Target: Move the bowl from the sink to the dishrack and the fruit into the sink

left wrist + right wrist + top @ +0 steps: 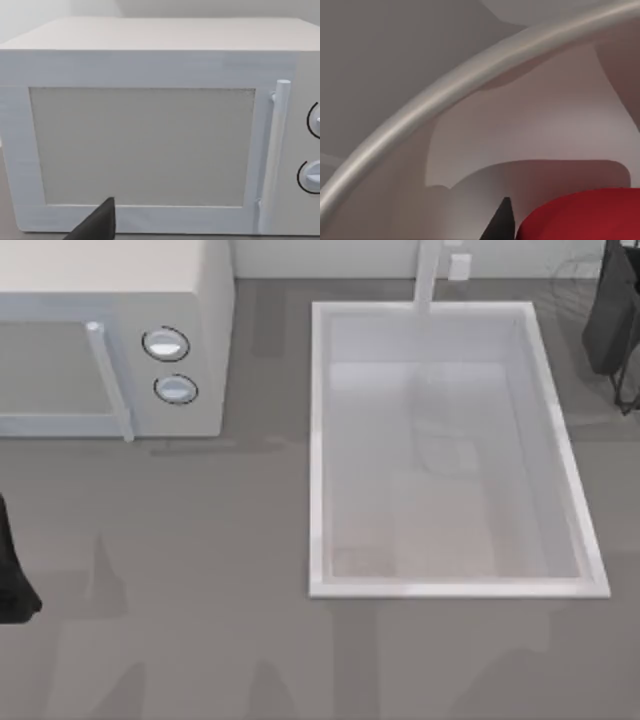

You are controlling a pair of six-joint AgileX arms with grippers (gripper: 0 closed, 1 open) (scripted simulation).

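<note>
Grey countertop runs across the whole top view, smooth and matte with soft shadow streaks at six o'clock. At ten o'clock sits a white microwave, door handle and two round dials facing the open counter. From centre out toward three o'clock the white sink is set into the surface, faucet post at its twelve o'clock rim. At two o'clock, faint grey wires of the dishrack.
</note>
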